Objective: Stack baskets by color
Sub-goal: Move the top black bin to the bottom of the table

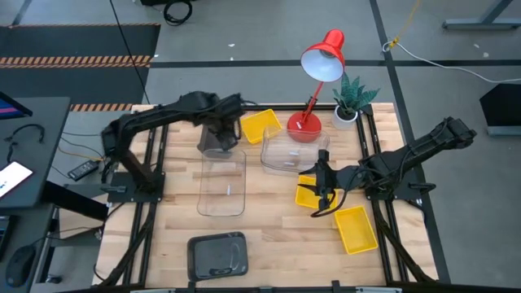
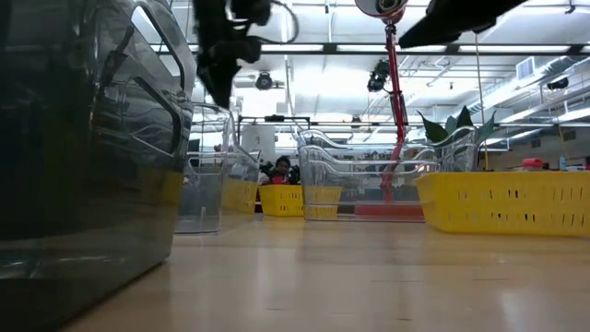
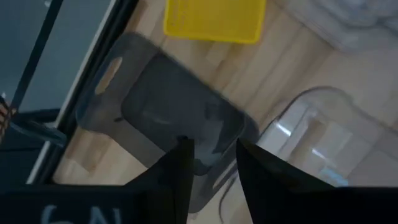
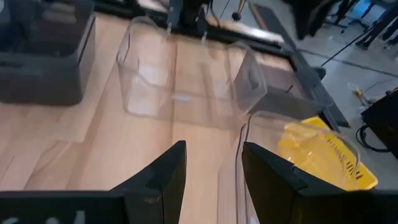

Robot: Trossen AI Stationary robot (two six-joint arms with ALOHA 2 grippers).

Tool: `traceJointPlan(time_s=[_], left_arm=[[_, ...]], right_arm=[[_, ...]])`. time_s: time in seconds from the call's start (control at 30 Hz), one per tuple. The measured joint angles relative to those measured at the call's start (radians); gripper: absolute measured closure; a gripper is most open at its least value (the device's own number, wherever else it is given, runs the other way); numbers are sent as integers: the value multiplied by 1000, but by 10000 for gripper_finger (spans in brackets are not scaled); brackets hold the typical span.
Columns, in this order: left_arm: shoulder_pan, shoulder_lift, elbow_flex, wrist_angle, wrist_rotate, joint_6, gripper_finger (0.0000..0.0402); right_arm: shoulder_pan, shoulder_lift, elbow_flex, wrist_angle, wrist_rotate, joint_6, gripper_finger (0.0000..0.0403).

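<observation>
The left gripper [image 1: 220, 140] hangs over a grey basket [image 1: 218, 138] at the table's back, fingers well above its rim, gripping nothing. The right gripper [image 1: 324, 181], fingers apart, hovers by a yellow basket [image 1: 308, 194].

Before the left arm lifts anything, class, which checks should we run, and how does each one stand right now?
1. Left gripper lined up on the grey basket rim: not ok, the fingers are still well above the rim.
2. Grip closed on that rim: not ok, the fingers stand apart.
3. Second grey basket uncovered to receive it: ok.
4. Right gripper out of the way: ok, open, over by a yellow basket.
5. Clear basket lies between the two grey ones; room to pass above it: cannot tell.
</observation>
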Motion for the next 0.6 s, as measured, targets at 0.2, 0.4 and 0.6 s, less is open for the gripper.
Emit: traceJointPlan(time_s=[0.2, 0.4, 0.6], left_arm=[[48, -165, -228, 124, 26, -62, 285], [116, -234, -351, 153, 50, -117, 285], [209, -254, -482, 217, 98, -123, 285]], right_arm=[[-3, 0, 0, 84, 0, -40, 241], [-5, 0, 0, 98, 0, -42, 241], [-5, 0, 0, 98, 0, -34, 241]])
